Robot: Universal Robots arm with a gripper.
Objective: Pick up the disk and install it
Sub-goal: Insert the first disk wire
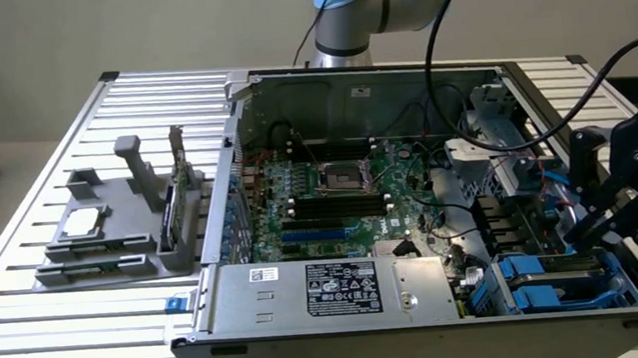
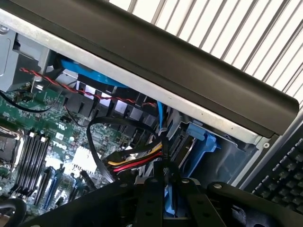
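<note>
You have a plain pale wall behind and a slatted metal tabletop that carries everything. The open computer case lies across the middle of the tabletop, reaching almost to its near edge. Bare slats run along the exterior view's left and in front of the grey fixture tray, so that is where you have free space.

Inside the case, the green motherboard takes the centre and the grey power-supply box sits against the near wall.

The drive bay is in the near corner on the exterior view's right. There the disk stands on edge among blue plastic rails, just below the gripper.

In the wrist view the fingers stand close together, pinched on the blue-railed edge of the disk. It is tight here: the case's dark rim runs just beside the bay, and red and yellow cables lie near the fingers.
</note>
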